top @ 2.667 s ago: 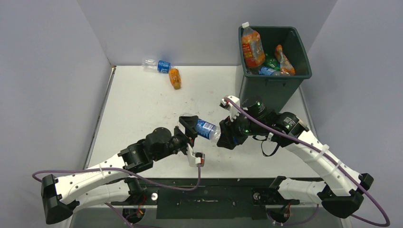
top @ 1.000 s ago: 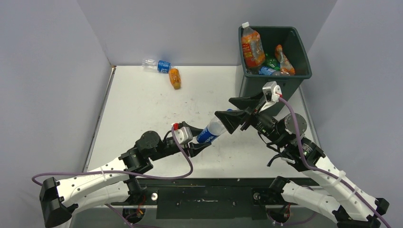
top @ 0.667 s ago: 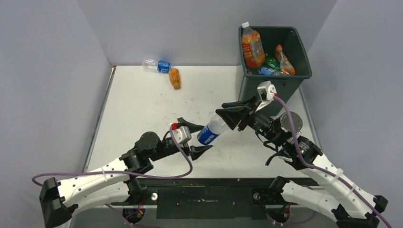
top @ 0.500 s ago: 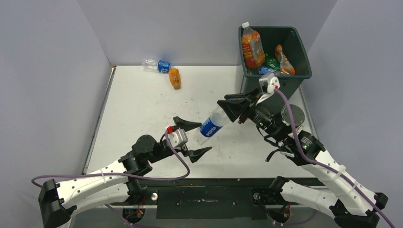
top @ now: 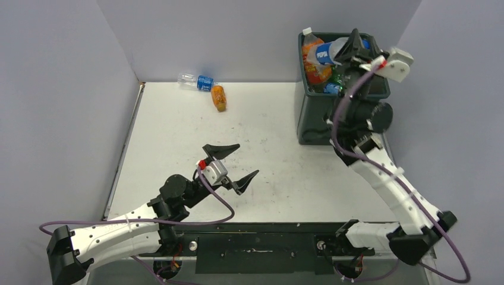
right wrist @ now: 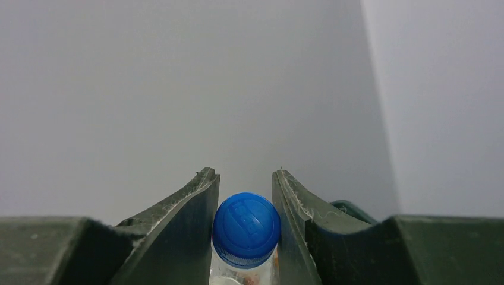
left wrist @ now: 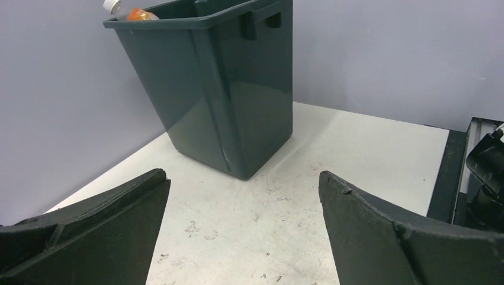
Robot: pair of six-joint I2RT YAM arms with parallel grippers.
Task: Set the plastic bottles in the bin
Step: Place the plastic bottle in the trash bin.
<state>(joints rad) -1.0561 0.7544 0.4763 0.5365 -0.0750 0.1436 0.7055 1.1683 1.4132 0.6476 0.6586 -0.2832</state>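
My right gripper (top: 349, 48) is raised over the dark green bin (top: 315, 122) and is shut on a clear plastic bottle with a blue label (top: 325, 53), gripped near its neck. In the right wrist view the bottle's blue cap (right wrist: 246, 224) sits between the fingers (right wrist: 190, 214). Several bottles lie in the bin, among them a tall orange one (top: 311, 66). A clear bottle with a blue label (top: 197, 81) and a small orange bottle (top: 219, 98) lie at the table's far edge. My left gripper (top: 246, 159) hangs open and empty over the table's near middle.
The bin (left wrist: 226, 89) stands at the table's far right corner, with an orange bottle's white cap (left wrist: 112, 5) poking above its rim. Grey walls close in the table on the left, back and right. The right arm's base (left wrist: 487, 178) shows at the left wrist view's edge.
The left gripper opened and let go of the blue-label bottle, then drew back. The right gripper shut on the bottle and carried it up and away over the bin.
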